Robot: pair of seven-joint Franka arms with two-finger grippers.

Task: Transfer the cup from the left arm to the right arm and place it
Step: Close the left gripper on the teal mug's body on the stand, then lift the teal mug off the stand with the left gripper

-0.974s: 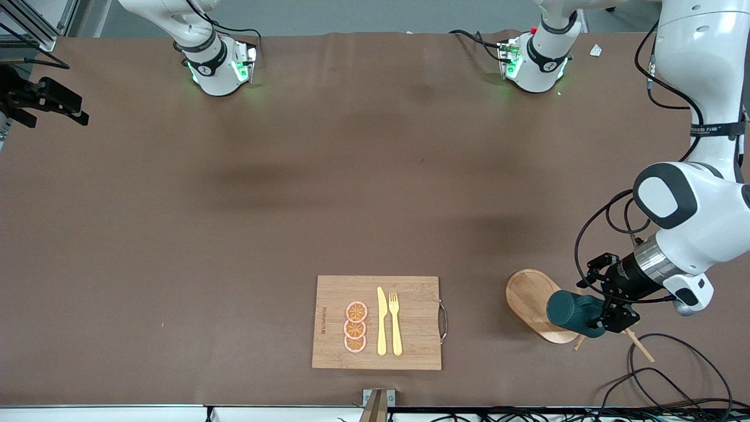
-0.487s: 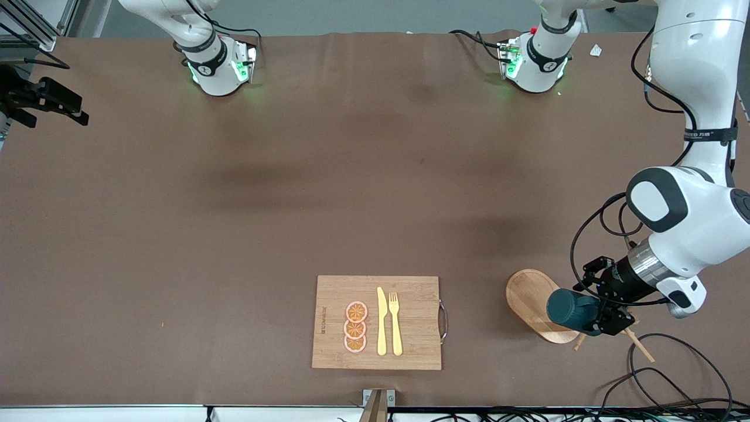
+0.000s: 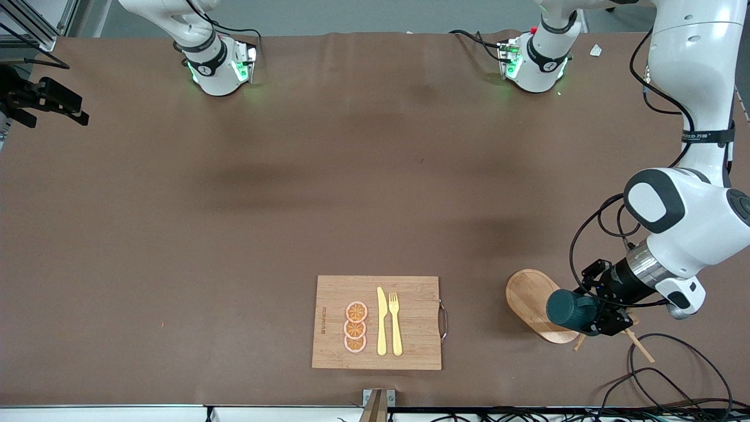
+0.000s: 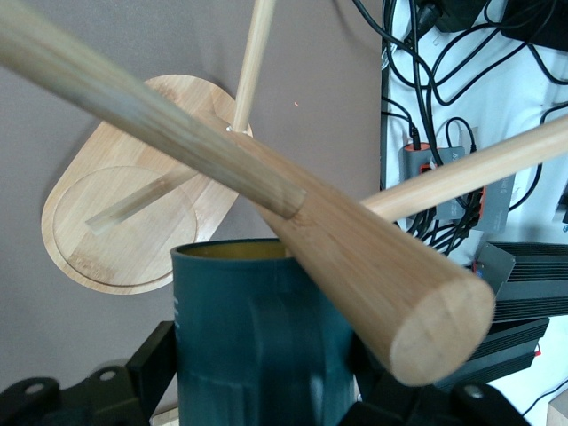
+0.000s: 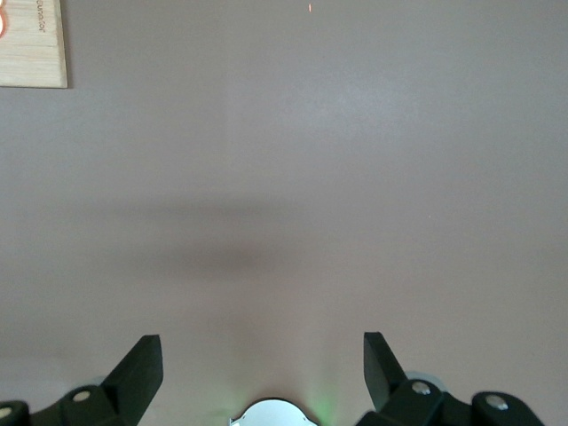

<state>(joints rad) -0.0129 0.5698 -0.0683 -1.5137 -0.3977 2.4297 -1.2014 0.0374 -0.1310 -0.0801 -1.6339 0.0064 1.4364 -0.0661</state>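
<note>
Right now I am holding the small dark teal-green ribbed cup [image 3: 567, 309] in my left gripper [image 3: 593, 319], its fingers closed on the cup's sides, over the oval bamboo base of the wooden peg rack [image 3: 534, 303] at the left arm's end of the brown counter [image 3: 234, 234]. The cup is lying on its side, its long axis running along the counter's length, its closed bottom pointing toward the right arm's end. In the left wrist view the cup [image 4: 257, 337] is still threaded by a thick wooden peg [image 4: 266, 186], so I judge it needs to slide off along that peg first. My right gripper [image 5: 262, 359] is waiting high near its base, fingers spread wide and empty, well apart from the cup.
</note>
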